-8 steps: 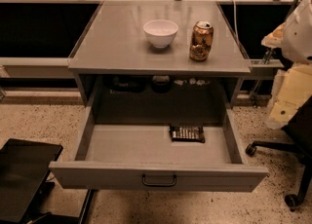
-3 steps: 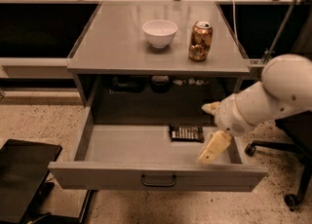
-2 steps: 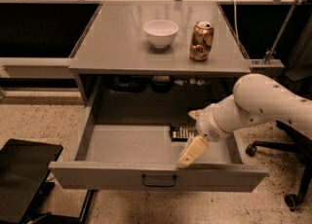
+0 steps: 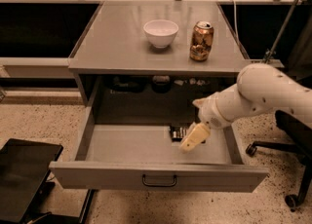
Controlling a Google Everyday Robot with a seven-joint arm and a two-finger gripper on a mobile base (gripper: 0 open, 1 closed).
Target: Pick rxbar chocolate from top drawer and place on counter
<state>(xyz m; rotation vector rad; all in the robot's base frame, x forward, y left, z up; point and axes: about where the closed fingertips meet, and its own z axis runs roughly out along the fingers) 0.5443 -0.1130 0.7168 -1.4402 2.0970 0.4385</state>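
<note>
The top drawer [image 4: 122,145] is pulled out wide, its handle [image 4: 159,181] at the centre of the front panel. The rxbar chocolate [image 4: 177,132], a dark flat bar, lies on the drawer floor right of centre, about halfway back. My gripper [image 4: 193,137] reaches down into the drawer from the right, directly over the bar's right end, and hides that part of it. The white arm [image 4: 263,96] crosses above the drawer's right side. The counter [image 4: 117,43] is the grey top above the drawer.
A white bowl [image 4: 161,32] and a copper-coloured can [image 4: 201,41] stand on the counter's front half. A black seat [image 4: 24,174] is at the lower left by the drawer's corner. An office chair base [image 4: 287,169] stands at the right.
My arm swung in from the right and down into the drawer, ending over the bar's right end. The bar, bowl and can have not moved.
</note>
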